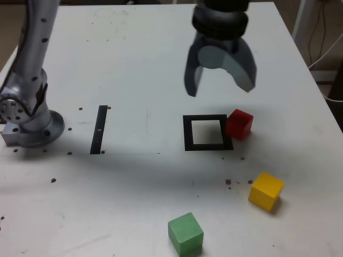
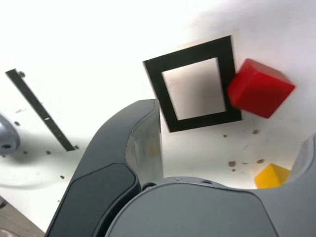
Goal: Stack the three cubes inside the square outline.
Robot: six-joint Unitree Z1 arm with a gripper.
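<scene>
From the exterior view we see the gripper [image 1: 221, 88] hanging above a white table [image 1: 134, 64], its 2 grey jaws spread wide and nothing between them. It hangs over the far side of the square outline [image 1: 208, 133], a thick black frame with a white centre lying flat on the table. The red cube [image 1: 239, 123] sits just beside the outline's edge on the exterior view's right, touching or almost touching the frame; we cannot tell which. The yellow cube [image 1: 266, 190] rests nearer the camera and further to the exterior view's right, well apart from the outline. The green cube [image 1: 186, 233] stands at the near edge of the picture, apart from the other 2. A narrow black strip [image 1: 99, 129] lies toward the exterior view's left, between the outline and the arm's silver base [image 1: 29, 120]. Small dark specks dot the tabletop.

From the wrist view we look down past the open jaws, 1 dark finger [image 2: 116, 158] filling the foreground. The square outline [image 2: 157, 89] lies empty, with the red cube [image 2: 258, 89] against its outer edge. A corner of the yellow cube [image 2: 271, 176] peeks over the gripper body, and the black strip [image 2: 39, 111] runs at a slant to 1 side.
</scene>
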